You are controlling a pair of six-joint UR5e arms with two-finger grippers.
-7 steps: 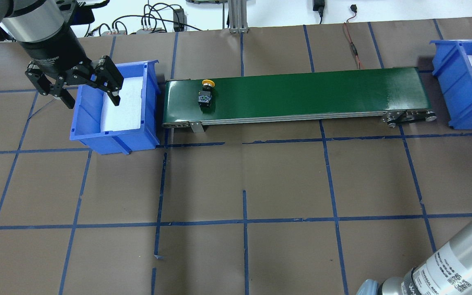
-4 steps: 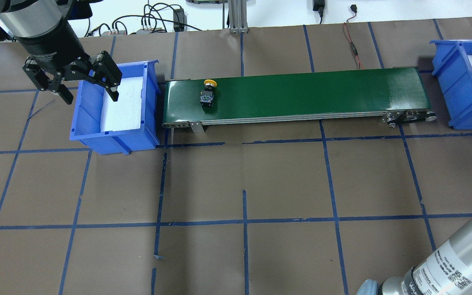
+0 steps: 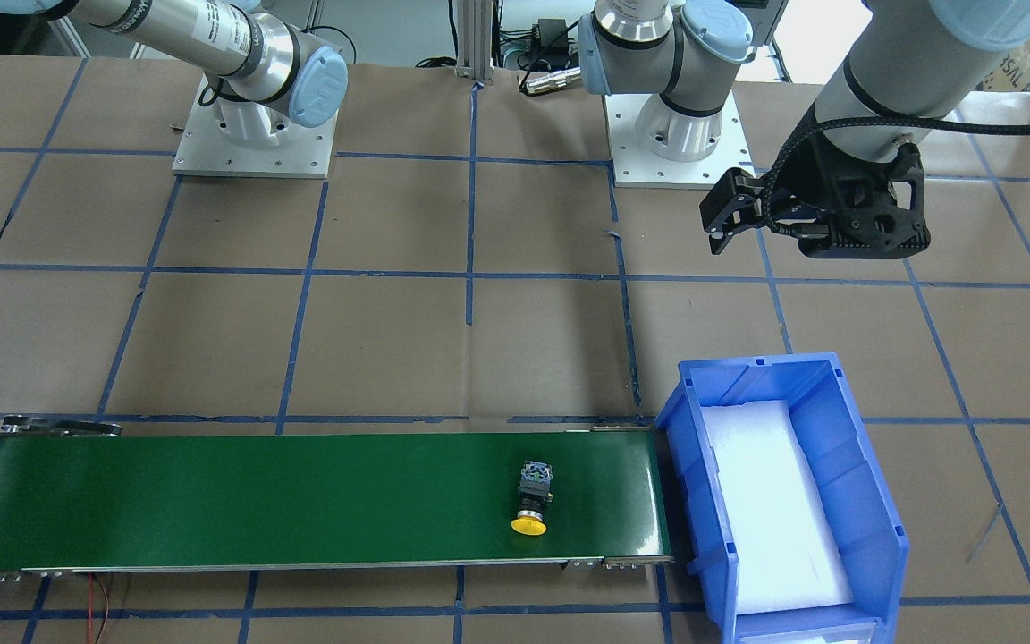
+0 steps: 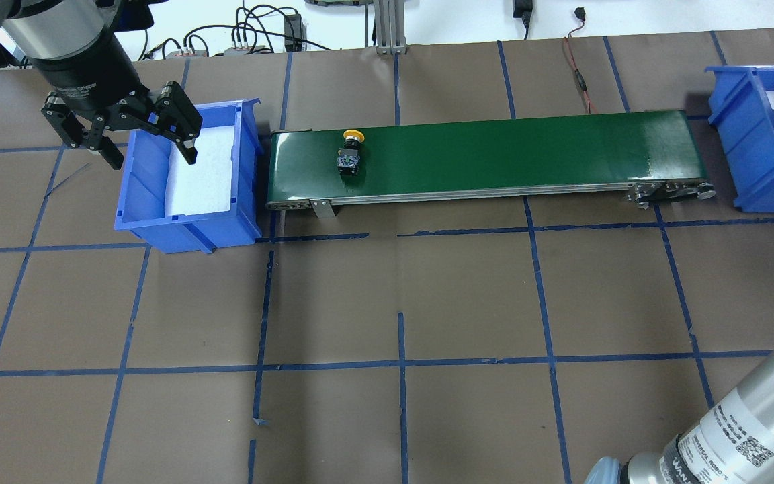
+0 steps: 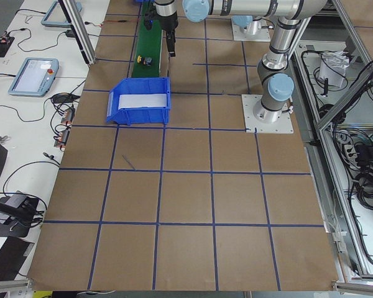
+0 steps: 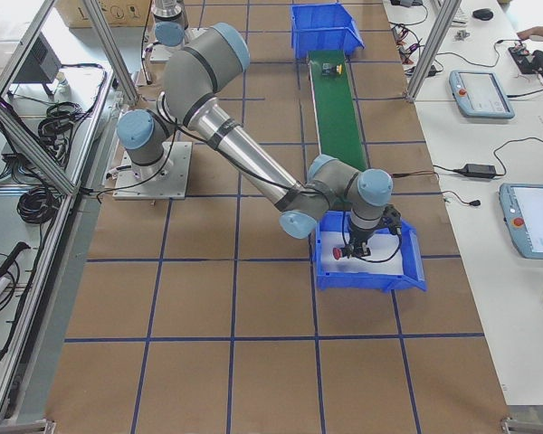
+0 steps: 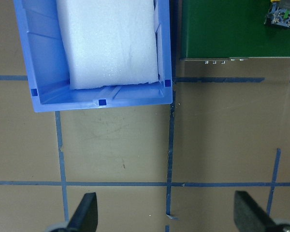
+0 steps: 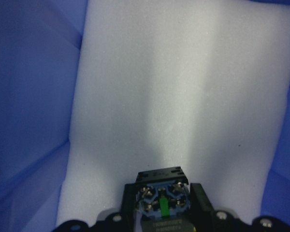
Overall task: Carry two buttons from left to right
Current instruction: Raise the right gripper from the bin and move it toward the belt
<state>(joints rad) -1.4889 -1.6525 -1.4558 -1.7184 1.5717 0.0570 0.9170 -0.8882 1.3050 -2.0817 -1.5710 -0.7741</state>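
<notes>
Second button riding the belt; first one being set down in the right bin.

Right end effector is clamped on the red button, low over the white foam inside the right bin. The yellow button lies on its side on the green belt, near the left end and well apart from the right bin. Left end effector hovers empty with jaws wide over the table beside the left bin, which shows only foam.

Judgement: the drop-off of the red one is in hand. Next move calls for opening the right jaws and lifting out of the bin, then taking the yellow one at the belt's right end.

Versus the earlier frame: the yellow button has travelled a little rightward along the belt. The left end effector stays wide by its bin, barely shifted over the tabletop.
</notes>
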